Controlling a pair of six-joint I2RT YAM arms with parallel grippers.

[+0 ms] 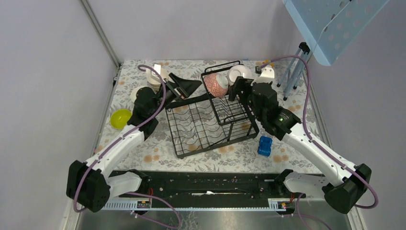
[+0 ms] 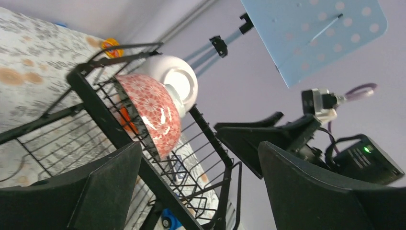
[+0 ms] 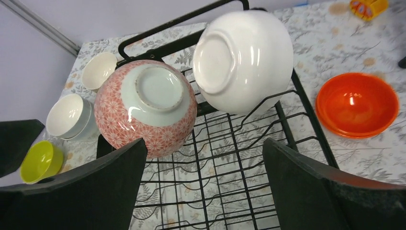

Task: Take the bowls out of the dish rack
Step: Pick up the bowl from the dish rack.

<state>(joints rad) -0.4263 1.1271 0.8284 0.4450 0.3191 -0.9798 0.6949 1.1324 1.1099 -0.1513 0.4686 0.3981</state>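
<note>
The black wire dish rack (image 1: 201,129) stands mid-table. In its raised upper basket (image 3: 306,124) a pink-patterned bowl (image 1: 216,85) and a white bowl (image 1: 238,74) lean on edge, bases toward my right wrist camera, where the pink bowl (image 3: 146,108) is left of the white bowl (image 3: 242,60). My right gripper (image 1: 241,88) is open and empty just above the basket, near both bowls; its jaws (image 3: 203,187) frame bare wire. My left gripper (image 1: 192,88) is open and empty left of the basket, facing the pink bowl (image 2: 151,112).
On the table: an orange-red bowl (image 3: 356,104) right of the rack, a yellow-green bowl (image 1: 120,118), stacked white bowls (image 3: 69,117) and a cream bowl (image 3: 98,71) at left. A blue block (image 1: 265,145) lies by the rack's front right corner. A light-blue perforated panel (image 1: 330,24) hangs at back right.
</note>
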